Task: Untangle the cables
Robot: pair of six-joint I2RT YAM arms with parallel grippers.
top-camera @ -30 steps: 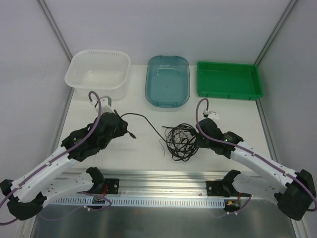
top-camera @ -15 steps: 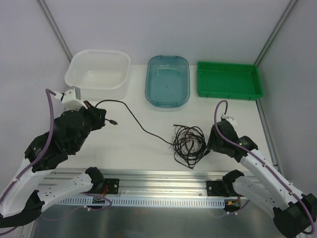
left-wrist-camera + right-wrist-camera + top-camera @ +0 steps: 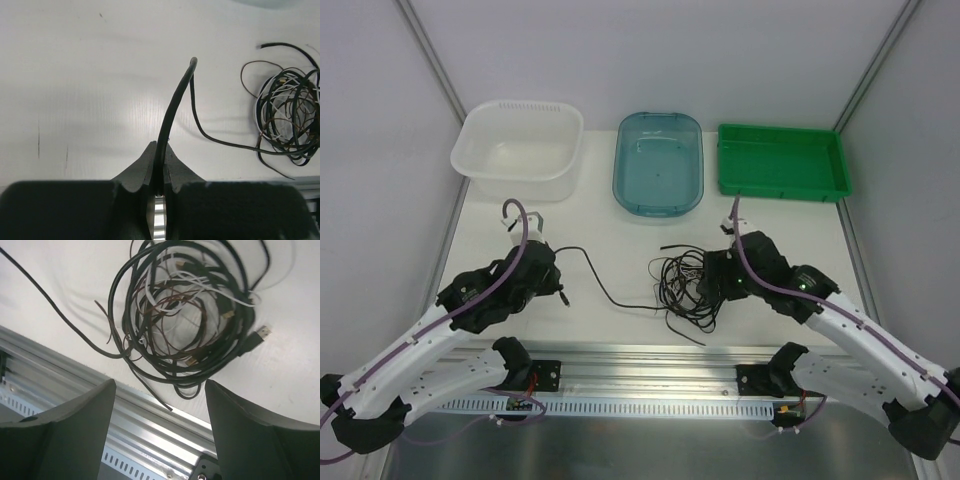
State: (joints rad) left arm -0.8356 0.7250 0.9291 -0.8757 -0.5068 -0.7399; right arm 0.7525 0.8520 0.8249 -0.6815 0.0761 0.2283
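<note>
The cables (image 3: 682,282) lie in a tangle of black, white and thin brown loops at the table's front centre. One black cable (image 3: 600,290) runs out of the tangle to the left. My left gripper (image 3: 556,282) is shut on this cable (image 3: 172,110), which rises from the jaws (image 3: 160,172), bends over and trails back to the tangle (image 3: 287,117). My right gripper (image 3: 710,284) stands open at the tangle's right edge. In the right wrist view its fingers (image 3: 80,420) spread wide, with the tangle (image 3: 185,315) and a USB plug (image 3: 260,333) just beyond the gripper (image 3: 160,387), which holds nothing.
A white basin (image 3: 518,150), a blue bin (image 3: 658,162) and a green tray (image 3: 782,160) line the far edge. An aluminium rail (image 3: 650,365) runs along the near edge, just below the tangle.
My right gripper has opened and let go of the tangle, which now lies slightly further left. My left arm, still gripping the black cable, has swung back from the far left toward the centre.
</note>
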